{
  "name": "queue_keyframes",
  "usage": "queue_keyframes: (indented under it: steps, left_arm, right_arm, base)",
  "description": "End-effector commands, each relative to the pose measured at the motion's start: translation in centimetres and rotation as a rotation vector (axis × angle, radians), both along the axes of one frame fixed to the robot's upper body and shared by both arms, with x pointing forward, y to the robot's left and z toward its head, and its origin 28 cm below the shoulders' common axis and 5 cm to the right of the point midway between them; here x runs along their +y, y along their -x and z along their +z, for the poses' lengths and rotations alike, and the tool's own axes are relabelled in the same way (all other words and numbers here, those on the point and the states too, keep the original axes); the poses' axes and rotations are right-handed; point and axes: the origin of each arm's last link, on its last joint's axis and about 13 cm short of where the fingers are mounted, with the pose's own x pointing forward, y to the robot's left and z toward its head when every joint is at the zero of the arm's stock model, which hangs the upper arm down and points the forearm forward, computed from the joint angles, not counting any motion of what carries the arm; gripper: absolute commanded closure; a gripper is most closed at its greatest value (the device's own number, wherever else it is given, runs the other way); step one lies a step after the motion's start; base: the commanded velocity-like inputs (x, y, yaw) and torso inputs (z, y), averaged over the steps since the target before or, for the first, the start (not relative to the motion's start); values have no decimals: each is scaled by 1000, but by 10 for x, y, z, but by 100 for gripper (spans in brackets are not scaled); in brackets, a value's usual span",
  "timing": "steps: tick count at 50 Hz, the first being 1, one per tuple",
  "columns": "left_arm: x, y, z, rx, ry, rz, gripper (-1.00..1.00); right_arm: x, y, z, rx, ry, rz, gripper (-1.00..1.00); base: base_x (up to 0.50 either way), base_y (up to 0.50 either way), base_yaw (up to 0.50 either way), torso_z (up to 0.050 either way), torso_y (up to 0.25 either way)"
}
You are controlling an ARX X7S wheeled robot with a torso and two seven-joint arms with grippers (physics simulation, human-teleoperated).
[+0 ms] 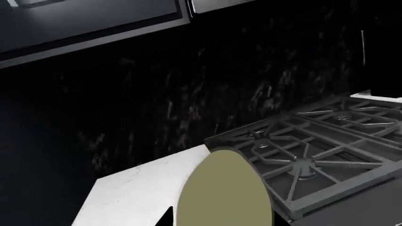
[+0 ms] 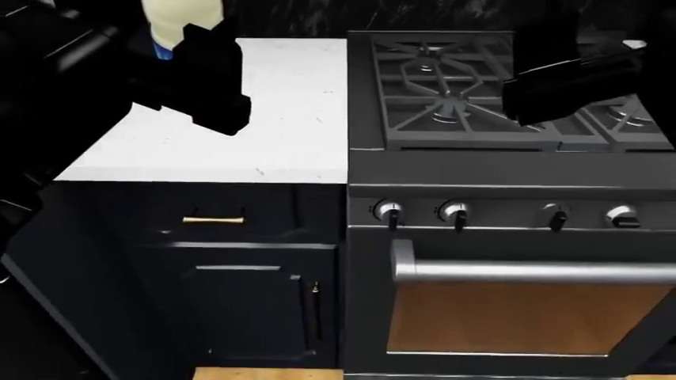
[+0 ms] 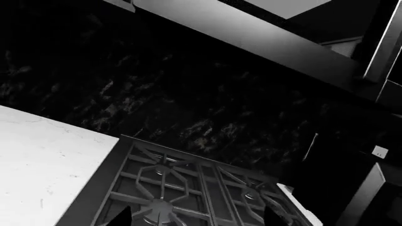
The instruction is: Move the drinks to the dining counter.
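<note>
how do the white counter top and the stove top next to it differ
The white counter top is a smooth, pale slab with faint veins; the stove top is dark grey and covered in raised grates. Below the counter top sits a dark drawer with a brass handle; below the stove top, knobs. Both stand side by side at like height.

My left gripper (image 2: 211,95) hangs over the narrow counter top (image 2: 285,119), with the bottle (image 2: 182,24) just behind it, between my fingers. That top sits above a drawer (image 2: 211,218) and a cabinet door (image 2: 253,309). The stove (image 2: 507,237) stands touching the counter on its right, its grates (image 2: 444,95) level with the top, its knobs (image 2: 454,212) in a row above the oven door (image 2: 528,317). My right arm (image 2: 581,79) hovers over the grates. Behind both runs the backsplash (image 3: 157,94).
</note>
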Motion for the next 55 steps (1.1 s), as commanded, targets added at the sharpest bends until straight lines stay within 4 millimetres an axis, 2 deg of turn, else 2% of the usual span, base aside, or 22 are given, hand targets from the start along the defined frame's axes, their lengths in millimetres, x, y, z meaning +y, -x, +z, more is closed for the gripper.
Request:
queue_keyframes:
  steps: [1,13,55]
  left_arm:
    - [1,0,4,-28,23,24,100]
    - [3,0,4,-30,28,30,100]
    - [8,1,-2,-22,43,36,100]
  right_arm:
    - [1,-1,-2,5,-2,9,-100]
    - [1,0,-3,-35,0,48,-100]
    - [1,-2,-7,-34,19,106,-100]
  base:
    - [-500,-8,0,0,0]
    - [-379,-6,20,0,0]
    - [0,0,500,0,0]
